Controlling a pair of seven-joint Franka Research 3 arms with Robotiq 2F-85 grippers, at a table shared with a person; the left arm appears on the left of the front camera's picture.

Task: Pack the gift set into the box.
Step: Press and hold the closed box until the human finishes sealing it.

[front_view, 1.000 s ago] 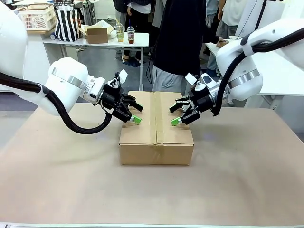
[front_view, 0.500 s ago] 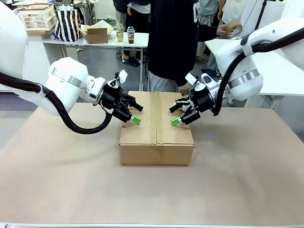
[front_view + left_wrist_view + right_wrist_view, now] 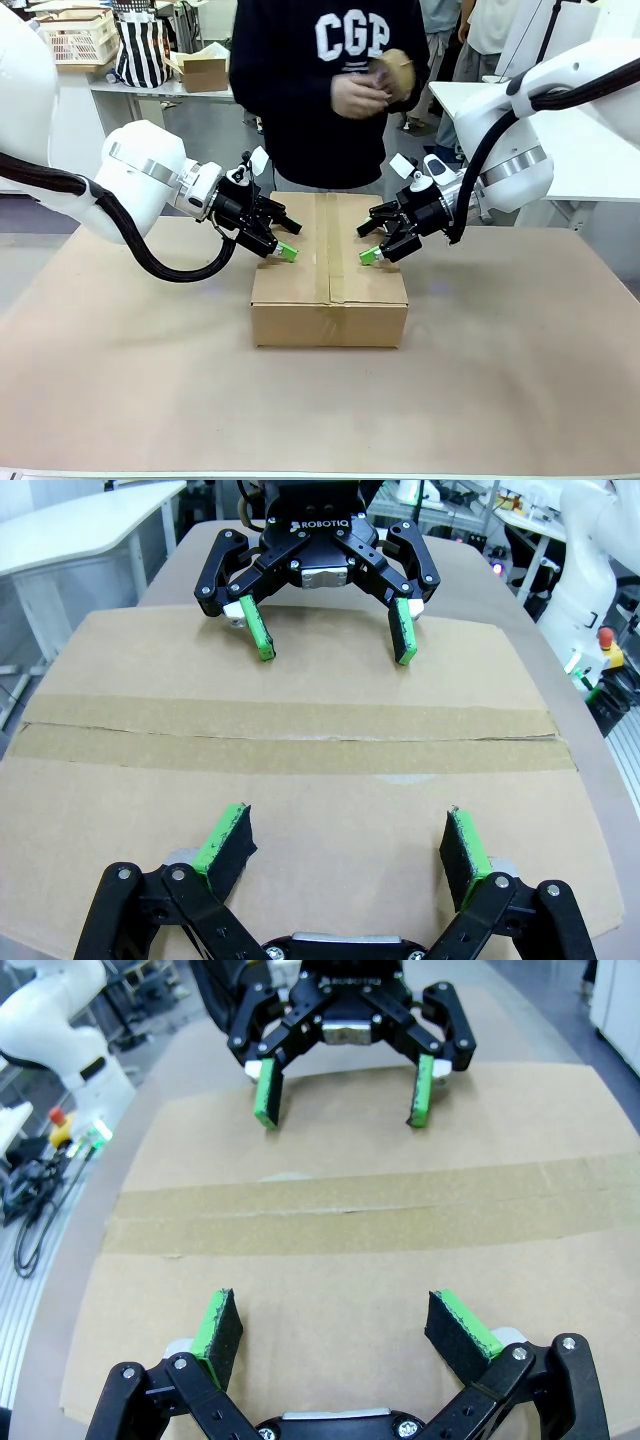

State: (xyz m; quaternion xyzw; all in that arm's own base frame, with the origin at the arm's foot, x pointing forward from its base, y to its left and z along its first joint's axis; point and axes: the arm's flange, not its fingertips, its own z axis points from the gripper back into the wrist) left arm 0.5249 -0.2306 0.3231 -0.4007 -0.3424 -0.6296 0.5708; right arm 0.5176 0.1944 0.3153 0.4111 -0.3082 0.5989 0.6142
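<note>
box (image 3: 329, 300): brown, taped shut | left tool (image 3: 290, 238), right tool (image 3: 366, 243): spread | hand (image 3: 355, 95): roll (image 3: 398, 70), perhaps

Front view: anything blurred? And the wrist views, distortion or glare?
Front view: the person's hands and what they hold are motion-blurred; the box is sharp and evenly lit. Left wrist view: mild wide-angle stretch, box sides fanning out toward the lens, no glare on the cardboard. Right wrist view: the same, with a soft background.
</note>
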